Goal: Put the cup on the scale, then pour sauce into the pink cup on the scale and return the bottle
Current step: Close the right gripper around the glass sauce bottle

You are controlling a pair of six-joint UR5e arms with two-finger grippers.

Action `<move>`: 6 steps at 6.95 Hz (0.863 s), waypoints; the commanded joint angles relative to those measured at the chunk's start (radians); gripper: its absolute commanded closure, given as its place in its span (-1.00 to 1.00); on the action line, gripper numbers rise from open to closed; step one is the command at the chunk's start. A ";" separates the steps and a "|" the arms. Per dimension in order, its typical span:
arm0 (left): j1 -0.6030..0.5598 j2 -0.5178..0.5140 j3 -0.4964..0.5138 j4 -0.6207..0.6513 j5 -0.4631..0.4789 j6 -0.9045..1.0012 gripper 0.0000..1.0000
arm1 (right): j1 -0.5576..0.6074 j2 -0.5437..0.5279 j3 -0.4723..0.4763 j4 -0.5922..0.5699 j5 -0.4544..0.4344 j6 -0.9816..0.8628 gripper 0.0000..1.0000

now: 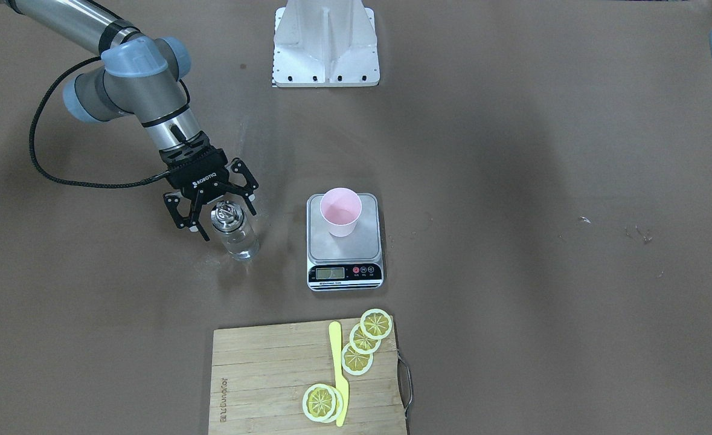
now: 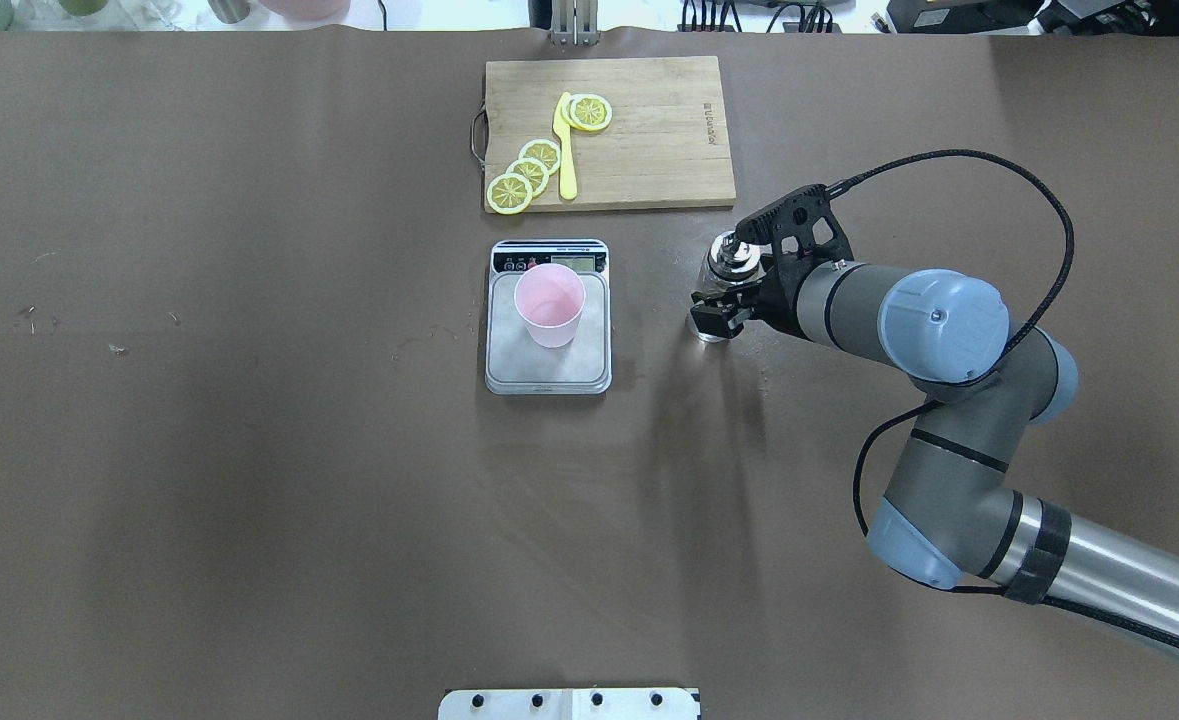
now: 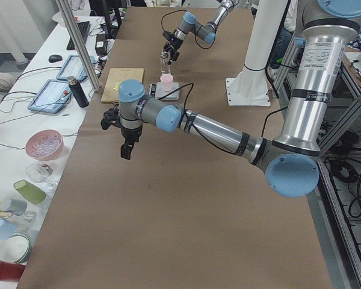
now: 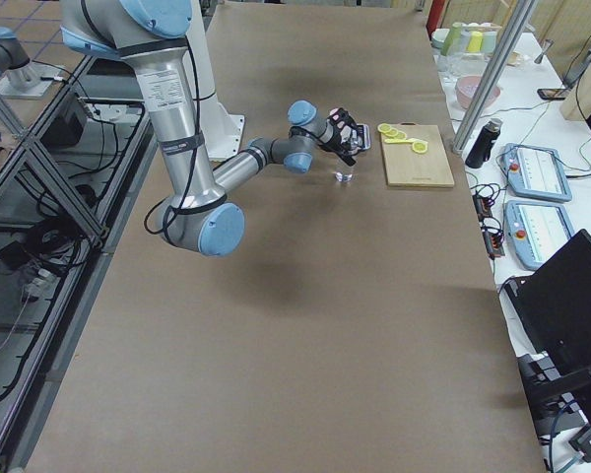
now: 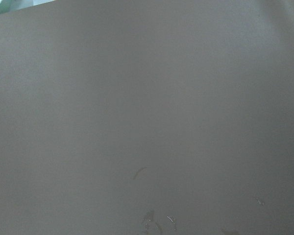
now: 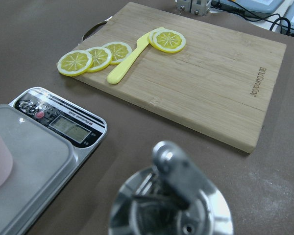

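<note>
- Cup [image 1: 340,211]: pale pink plastic tumbler, tapered, no handle. It stands upright on the scale's plate towards the back, so I judge the first step done. I cannot tell whether it holds any liquid.
- Scale [image 1: 345,248]: brushed steel plate with rounded corners and a black front strip with an LCD I cannot read. It sits mid-table with the display facing away from the robot.
- Bottle [image 1: 235,229]: clear glass cylinder with a shiny metal pourer cap [image 6: 174,205]. It stands upright on the table [image 1: 513,272] beside the scale, on the robot's right and within reach of that arm.
- Sauce [image 1: 244,246]: colourless and water-like, seen through the glass.
- Right gripper [image 1: 226,220]: black fingers spread wide on either side of the cap, apart from it and gripping nothing. I read this as lined up with the neck, either to take hold or to let go.
- Left gripper [image 3: 126,147]: hangs over bare table, well clear of the work. It is wide open.
- Board [image 1: 271,374]: bamboo with a metal handle, carrying lemon slices [image 1: 357,358] and a yellow knife [image 1: 337,374]. It plays no part in the task.
</note>
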 commanded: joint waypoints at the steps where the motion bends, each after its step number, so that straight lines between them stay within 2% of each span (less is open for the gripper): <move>1: 0.001 0.000 -0.002 0.000 0.004 0.000 -0.94 | 0.003 0.027 -0.023 0.000 -0.005 0.000 -0.98; 3: -0.001 0.002 -0.002 0.000 0.004 0.000 -0.94 | 0.003 0.030 -0.028 0.000 -0.005 0.000 -0.94; 6: 0.001 0.000 -0.002 0.000 0.004 -0.003 -0.94 | 0.006 0.030 -0.028 0.000 -0.005 0.000 -0.55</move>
